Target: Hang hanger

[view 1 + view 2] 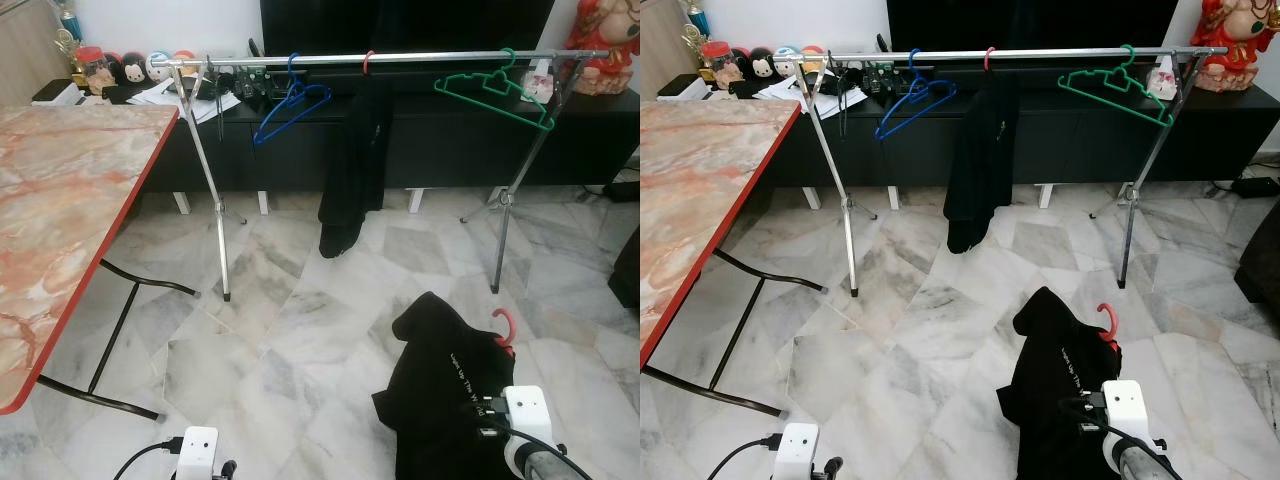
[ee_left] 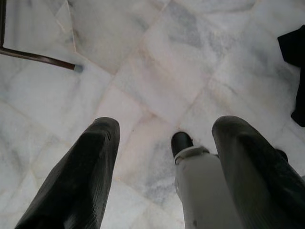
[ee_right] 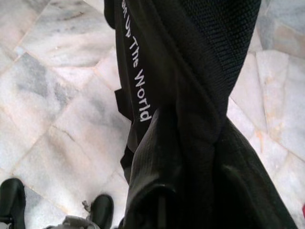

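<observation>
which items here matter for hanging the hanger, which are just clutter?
Job:
- red hanger carrying the black garment, held up by the right gripper
- clothes rail

Bystanders:
- blue hanger, green hanger, hung black garment
- marble-top table
- items on the black cabinet
- left gripper, open over the floor

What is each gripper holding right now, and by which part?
The right gripper is shut on the black shirt, held at the shoulder, close beside its red hanger's hook. The left gripper is open over the floor, holding nothing.
</observation>
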Motion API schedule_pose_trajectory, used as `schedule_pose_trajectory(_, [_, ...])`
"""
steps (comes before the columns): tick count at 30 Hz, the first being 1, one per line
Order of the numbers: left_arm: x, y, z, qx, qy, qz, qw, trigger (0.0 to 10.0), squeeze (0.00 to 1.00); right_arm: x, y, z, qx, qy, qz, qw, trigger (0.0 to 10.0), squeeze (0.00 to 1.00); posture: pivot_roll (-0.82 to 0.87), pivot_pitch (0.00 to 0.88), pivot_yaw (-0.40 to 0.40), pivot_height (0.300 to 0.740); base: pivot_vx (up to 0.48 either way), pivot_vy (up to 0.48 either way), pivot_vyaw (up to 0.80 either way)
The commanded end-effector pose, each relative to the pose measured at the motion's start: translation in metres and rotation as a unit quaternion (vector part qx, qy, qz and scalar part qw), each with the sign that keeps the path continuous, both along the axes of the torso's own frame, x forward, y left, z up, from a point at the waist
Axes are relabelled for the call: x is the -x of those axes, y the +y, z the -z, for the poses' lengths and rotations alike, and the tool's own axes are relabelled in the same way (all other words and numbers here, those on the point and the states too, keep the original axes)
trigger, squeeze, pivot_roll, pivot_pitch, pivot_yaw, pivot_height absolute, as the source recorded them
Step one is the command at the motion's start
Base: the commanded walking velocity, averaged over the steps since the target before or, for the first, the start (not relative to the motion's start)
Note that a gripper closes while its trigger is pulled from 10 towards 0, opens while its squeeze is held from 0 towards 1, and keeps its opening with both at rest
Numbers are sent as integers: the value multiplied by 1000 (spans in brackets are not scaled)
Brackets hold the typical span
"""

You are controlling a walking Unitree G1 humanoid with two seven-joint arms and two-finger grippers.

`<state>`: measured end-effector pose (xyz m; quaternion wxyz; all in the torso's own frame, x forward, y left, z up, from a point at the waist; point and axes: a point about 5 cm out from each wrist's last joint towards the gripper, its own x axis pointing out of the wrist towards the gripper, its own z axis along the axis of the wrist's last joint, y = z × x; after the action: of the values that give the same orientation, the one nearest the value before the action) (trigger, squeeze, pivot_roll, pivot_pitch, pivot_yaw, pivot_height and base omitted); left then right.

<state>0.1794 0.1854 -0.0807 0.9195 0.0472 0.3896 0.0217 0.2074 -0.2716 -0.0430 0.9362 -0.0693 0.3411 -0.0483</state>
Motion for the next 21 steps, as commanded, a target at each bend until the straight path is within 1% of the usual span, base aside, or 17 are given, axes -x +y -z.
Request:
schedule_pose_trajectory(1, [-4, 0, -1, 7, 0, -15, 1000, 10000, 0, -13, 2, -8, -7, -24, -1, 1000, 10000, 0, -85, 0, -11, 727, 0, 0, 0])
schedule_pose_trajectory(4, [-9, -1, -2, 13, 10, -17, 1000, 10000, 0, -20, 3, -11, -13, -23, -3, 1000, 10000, 0, -88, 0, -9, 727, 0, 0, 0])
schedule_pose_trajectory(6, [-10, -1, -2, 12, 13, -19, 1000, 10000, 0, -22, 3, -12, -12, -20, -5, 1000, 10000, 0, -88, 0, -9, 727, 0, 0, 0])
schedule_pose_trajectory(8, [-15, -3, -4, 13, 20, -23, 999, 10000, 0, -28, 2, -15, -7, -13, -11, 1000, 10000, 0, -70, 0, -13, 727, 0, 0, 0])
schedule_pose_trajectory(11, [-19, -3, -5, 12, 25, -25, 999, 10000, 0, -32, 3, -17, -23, -9, -2, 1000, 10000, 0, -64, 0, -11, 727, 0, 0, 0])
schedule_pose_trajectory(16, [-20, -3, -5, 13, 35, -25, 999, 10000, 0, -32, 4, -16, -32, 2, 10, 999, 10000, 0, -73, 0, -4, 727, 0, 0, 0])
schedule_pose_trajectory(18, [-16, -3, -2, 13, 51, -23, 998, 10000, 0, -27, 4, -11, -48, 18, 29, 998, 10000, 0, -76, 0, 2, 727, 0, 0, 0])
schedule_pose_trajectory(21, [-13, -3, 0, 13, 58, -25, 998, 10000, 0, -23, 3, -8, -49, 30, 31, 998, 10000, 0, -63, 0, -6, 727, 0, 0, 0])
